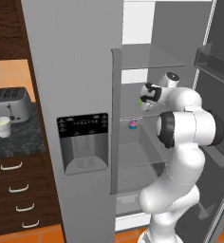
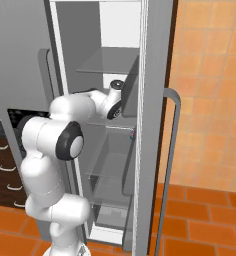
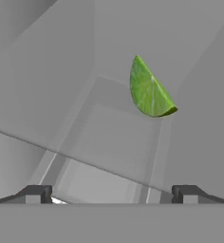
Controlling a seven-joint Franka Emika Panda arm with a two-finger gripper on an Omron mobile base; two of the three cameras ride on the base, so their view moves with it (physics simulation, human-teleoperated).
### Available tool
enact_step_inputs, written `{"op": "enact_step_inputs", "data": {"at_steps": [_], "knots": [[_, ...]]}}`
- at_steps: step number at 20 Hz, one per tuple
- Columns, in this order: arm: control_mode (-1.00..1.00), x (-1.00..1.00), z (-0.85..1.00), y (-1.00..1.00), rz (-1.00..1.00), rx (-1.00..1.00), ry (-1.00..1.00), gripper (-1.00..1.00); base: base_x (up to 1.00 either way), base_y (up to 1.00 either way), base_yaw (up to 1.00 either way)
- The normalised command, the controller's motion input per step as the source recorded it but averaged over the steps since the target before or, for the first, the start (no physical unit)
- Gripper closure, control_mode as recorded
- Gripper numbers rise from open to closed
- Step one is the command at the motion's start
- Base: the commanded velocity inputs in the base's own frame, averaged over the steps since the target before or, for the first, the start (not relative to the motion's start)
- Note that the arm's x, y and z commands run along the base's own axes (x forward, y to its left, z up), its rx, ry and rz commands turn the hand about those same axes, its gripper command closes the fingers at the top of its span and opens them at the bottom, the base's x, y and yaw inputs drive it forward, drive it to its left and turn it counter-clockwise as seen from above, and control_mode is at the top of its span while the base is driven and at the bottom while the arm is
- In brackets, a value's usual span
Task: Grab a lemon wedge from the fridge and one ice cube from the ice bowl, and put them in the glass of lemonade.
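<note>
The fridge (image 1: 76,71) has its right door swung open, and my arm reaches onto a middle glass shelf. The lemon wedge (image 3: 149,90), yellow-green, lies on that shelf ahead of my gripper (image 3: 111,197) and a little to the right of centre in the hand view. Both fingertips (image 3: 35,194) stand wide apart with nothing between them. From the left base view the wedge (image 1: 140,100) is a small green speck right at the open gripper (image 1: 145,97). The glass of lemonade (image 1: 2,126) stands on the dark counter to the left. The ice bowl is out of view.
A small pink-and-blue cupcake-like item (image 1: 133,124) sits on the shelf below the hand. A steel toaster (image 1: 9,104) stands behind the glass. The open fridge door (image 2: 152,125) with its long handle (image 2: 172,150) and door bins (image 1: 213,61) flanks the arm on the right.
</note>
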Motion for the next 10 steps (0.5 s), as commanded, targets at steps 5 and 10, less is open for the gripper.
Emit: {"op": "enact_step_inputs", "data": {"at_steps": [5,10], "knots": [[-1.00,0.37,-0.12,-0.04,0.05,-0.01,0.01,-1.00,0.00,0.00,0.00],[-1.00,0.37,-0.11,-0.06,0.05,0.00,0.00,-1.00,0.00,0.00,0.00]]}}
